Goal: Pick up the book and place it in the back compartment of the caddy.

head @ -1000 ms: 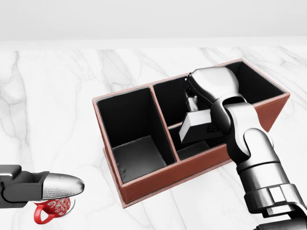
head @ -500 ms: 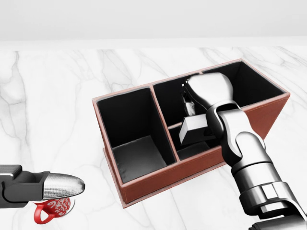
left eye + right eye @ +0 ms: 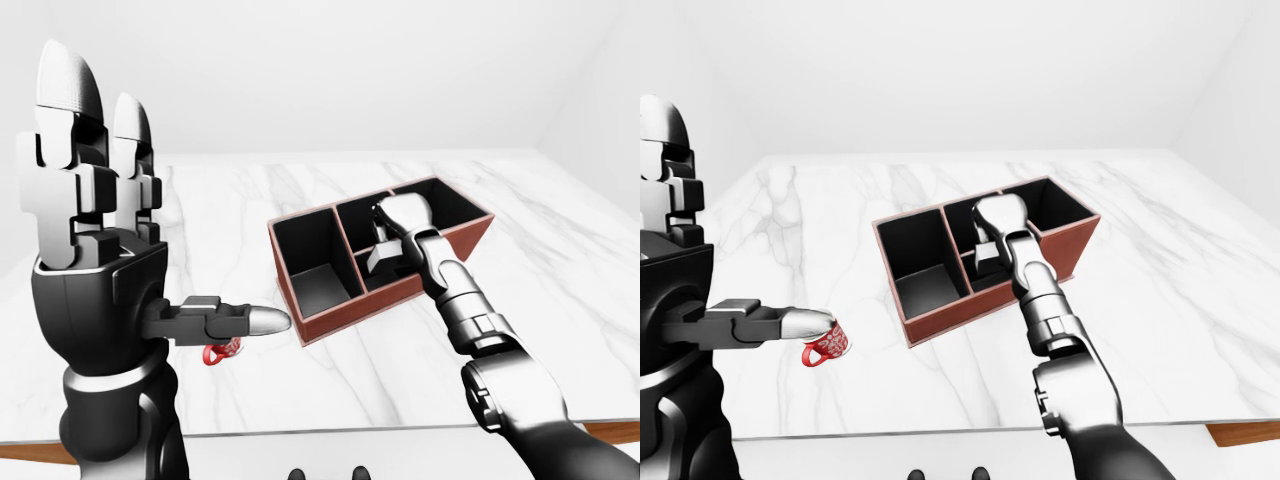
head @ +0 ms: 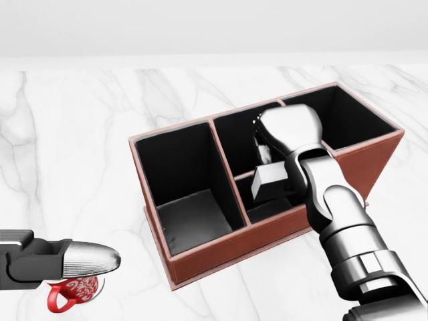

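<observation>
Over the reddish-brown leather caddy [image 4: 221, 251] on the white marble counter [image 4: 73, 140], the right hand [image 4: 284, 144] reaches into the middle section, fingers clamped on a pale grey book [image 4: 269, 179] tilted just beneath them. Left of the caddy, the left hand [image 3: 95, 260] holds its fingers spread above a red patterned mug [image 3: 824, 346].

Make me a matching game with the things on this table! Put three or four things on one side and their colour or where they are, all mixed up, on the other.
Things:
1. caddy
2. mug
3. book
4. left hand

Descriptions:
a. grey, down inside the caddy by the right hand
b. raised, fingers straight up
c. red with white pattern, on the marble
d. reddish-brown outside, black inside

Pairs: 1-d, 2-c, 3-a, 4-b
</observation>
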Robot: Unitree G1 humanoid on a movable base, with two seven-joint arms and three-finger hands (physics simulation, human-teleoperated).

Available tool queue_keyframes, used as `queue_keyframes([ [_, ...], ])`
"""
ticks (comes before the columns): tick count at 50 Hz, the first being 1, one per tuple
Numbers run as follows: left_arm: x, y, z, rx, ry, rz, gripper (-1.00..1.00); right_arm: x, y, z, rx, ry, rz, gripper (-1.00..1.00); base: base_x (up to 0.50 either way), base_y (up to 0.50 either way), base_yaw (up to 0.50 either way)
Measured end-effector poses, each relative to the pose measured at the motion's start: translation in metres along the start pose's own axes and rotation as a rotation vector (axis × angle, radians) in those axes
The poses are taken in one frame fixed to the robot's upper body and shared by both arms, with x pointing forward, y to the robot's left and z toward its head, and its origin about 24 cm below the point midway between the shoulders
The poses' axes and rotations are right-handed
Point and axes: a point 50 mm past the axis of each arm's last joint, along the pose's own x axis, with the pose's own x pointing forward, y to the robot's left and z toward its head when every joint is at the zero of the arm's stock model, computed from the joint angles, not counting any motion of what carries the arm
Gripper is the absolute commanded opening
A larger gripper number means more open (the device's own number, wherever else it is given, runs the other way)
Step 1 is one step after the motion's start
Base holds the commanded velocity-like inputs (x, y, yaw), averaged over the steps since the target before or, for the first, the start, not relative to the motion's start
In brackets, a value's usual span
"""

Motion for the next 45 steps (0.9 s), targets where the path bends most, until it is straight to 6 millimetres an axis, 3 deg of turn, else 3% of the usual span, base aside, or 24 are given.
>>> queue_keyframes([
  [45,0.001,-0.001,0.000,-0.001,-0.001,-0.004,1.00,-0.003,0.018,0.002,-0.030,-0.002,0.005,-1.00,0.00,0.00,0.00],
])
